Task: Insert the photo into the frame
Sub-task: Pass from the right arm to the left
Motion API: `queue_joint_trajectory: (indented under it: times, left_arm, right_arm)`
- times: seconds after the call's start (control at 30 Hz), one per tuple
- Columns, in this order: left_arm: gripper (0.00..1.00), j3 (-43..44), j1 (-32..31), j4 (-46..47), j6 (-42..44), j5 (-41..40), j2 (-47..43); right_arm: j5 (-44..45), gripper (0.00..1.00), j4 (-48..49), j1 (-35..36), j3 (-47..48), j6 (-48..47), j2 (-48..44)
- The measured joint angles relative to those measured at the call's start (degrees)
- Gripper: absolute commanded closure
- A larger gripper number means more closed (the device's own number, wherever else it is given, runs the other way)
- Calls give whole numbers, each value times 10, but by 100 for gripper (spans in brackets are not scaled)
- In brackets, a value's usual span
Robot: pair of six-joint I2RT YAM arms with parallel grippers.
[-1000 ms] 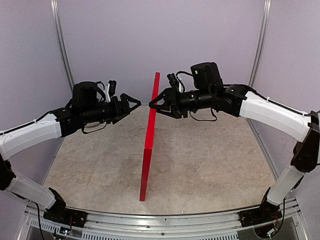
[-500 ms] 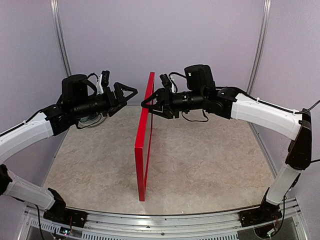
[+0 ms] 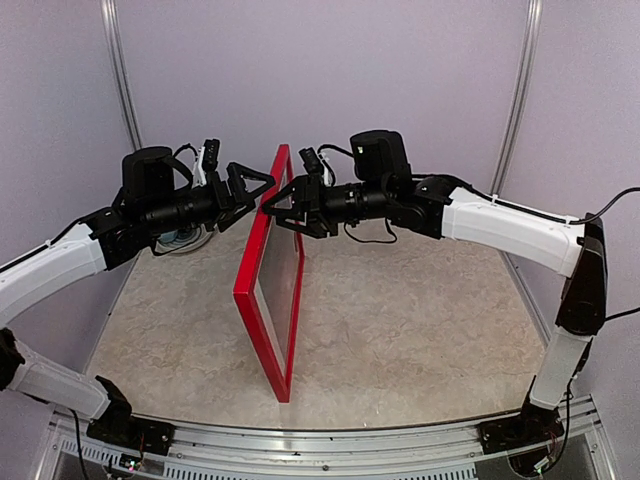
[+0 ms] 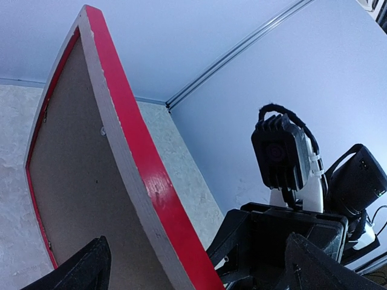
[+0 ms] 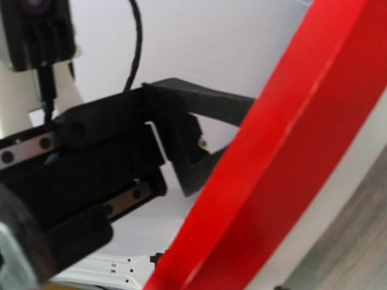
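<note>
While the left fingers (image 4: 84, 273) gape released, whether the right fingers (image 3: 290, 190) clench the frame (image 3: 262, 340) is unclear (edge hides them).

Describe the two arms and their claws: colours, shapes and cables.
The left arm and right arm have white shells with black joints and bulky black wrist blocks. Thin black cables loop at each wrist, and one trails from the right elbow. The left claw and right claw are black, each with two hollow triangular fingers. No markings are legible.
</note>
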Motion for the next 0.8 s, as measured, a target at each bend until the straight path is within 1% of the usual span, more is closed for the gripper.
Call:
queue_joint_trajectory:
  times: [0.23,0.3,0.43,0.63,0.7,0.8]
  left_arm:
    - [1,0,9,0,-2,13,2]
    - [2,0,11,-2,-3,16,2]
    - [8,0,16,-4,-2,18,2]
    - [17,0,27,-18,-2,19,-1]
    - [23,0,32,-31,0,16,-5]
    - [28,0,39,-56,6,4,-13]
  right_arm:
    - [-7,43,6,5,6,0,11]
    - [-8,43,8,5,5,0,14]
    - [-8,42,24,5,-12,0,14]
    - [-6,42,41,-4,-111,0,-12]
    - [-6,42,46,-13,-152,0,-28]
    - [-2,42,49,-34,-208,0,-56]
